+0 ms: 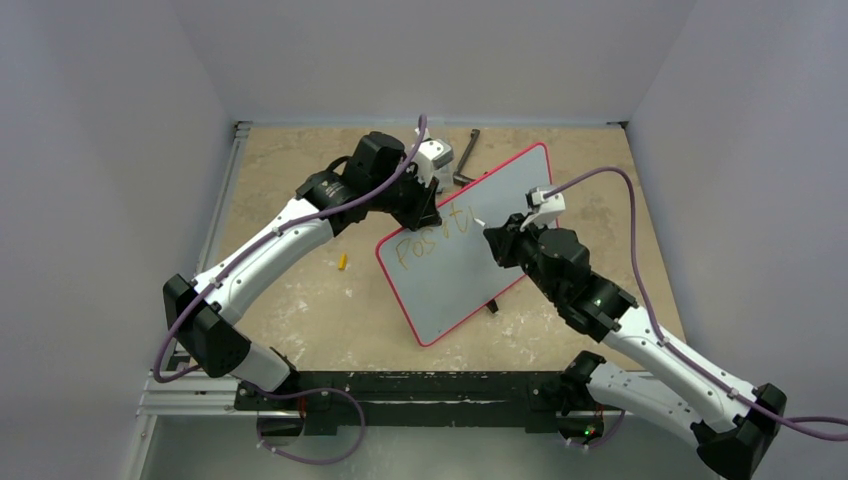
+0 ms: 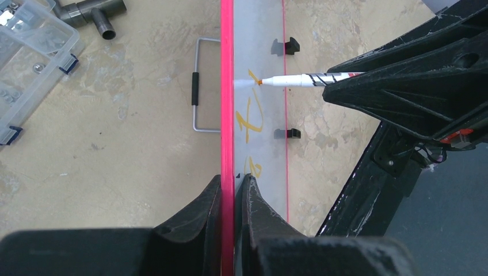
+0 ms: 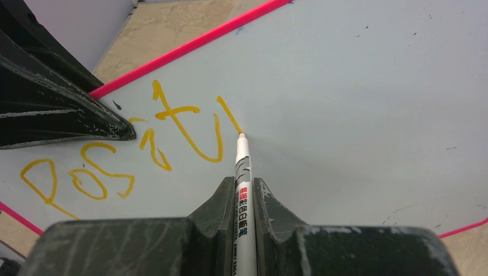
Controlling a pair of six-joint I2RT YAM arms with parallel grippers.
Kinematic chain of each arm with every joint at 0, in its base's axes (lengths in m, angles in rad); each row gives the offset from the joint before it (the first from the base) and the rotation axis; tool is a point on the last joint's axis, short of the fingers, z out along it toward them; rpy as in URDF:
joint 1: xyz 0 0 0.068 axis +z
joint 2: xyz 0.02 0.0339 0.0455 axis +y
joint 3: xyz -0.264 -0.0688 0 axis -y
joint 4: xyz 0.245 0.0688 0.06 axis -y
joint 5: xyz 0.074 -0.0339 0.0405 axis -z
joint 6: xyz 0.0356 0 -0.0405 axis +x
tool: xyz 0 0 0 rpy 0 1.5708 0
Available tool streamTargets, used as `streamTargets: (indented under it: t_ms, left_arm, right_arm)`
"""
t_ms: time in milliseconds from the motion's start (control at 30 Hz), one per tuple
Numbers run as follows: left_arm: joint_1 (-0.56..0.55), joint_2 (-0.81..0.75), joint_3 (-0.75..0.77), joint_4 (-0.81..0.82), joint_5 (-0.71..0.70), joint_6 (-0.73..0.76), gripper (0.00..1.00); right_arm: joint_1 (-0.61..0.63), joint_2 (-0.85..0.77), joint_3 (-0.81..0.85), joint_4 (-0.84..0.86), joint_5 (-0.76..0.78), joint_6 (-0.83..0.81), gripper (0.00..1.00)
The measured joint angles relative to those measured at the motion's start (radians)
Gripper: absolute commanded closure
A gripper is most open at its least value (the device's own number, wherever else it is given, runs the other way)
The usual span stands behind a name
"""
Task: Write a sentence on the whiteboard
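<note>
The whiteboard [image 1: 455,285] stands tilted on the table, its red-pink frame [image 2: 227,57] running up the left wrist view. My left gripper [image 1: 425,215] [image 2: 233,178] is shut on the board's upper edge. My right gripper [image 1: 497,240] [image 3: 244,181] is shut on a white marker [image 3: 243,167] [image 2: 299,80], whose orange tip touches the board face [image 3: 357,103]. The sentence [image 3: 115,155] [image 1: 432,235] is orange-yellow lettering that reads about "Posit", plus a fresh stroke ending at the marker tip.
A small yellow cap [image 1: 341,263] lies on the table left of the board. Behind the board are a clear plastic organizer box [image 2: 29,63], a grey pipe fitting [image 2: 92,11] and a wire handle [image 2: 198,86]. Black feet [image 2: 286,133] stick out at the board's lower edge.
</note>
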Motion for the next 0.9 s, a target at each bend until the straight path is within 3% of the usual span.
streamTargets:
  t_ms: [633, 900]
  left_arm:
    - [-0.004, -0.001, 0.000, 0.009, 0.016, 0.001, 1.00]
    - [-0.004, -0.001, 0.000, 0.009, 0.016, 0.001, 1.00]
  right_arm:
    - [0.000, -0.016, 0.109, -0.066, -0.031, -0.008, 1.00]
    - [0.000, 0.050, 0.152, -0.029, -0.039, -0.029, 1.00]
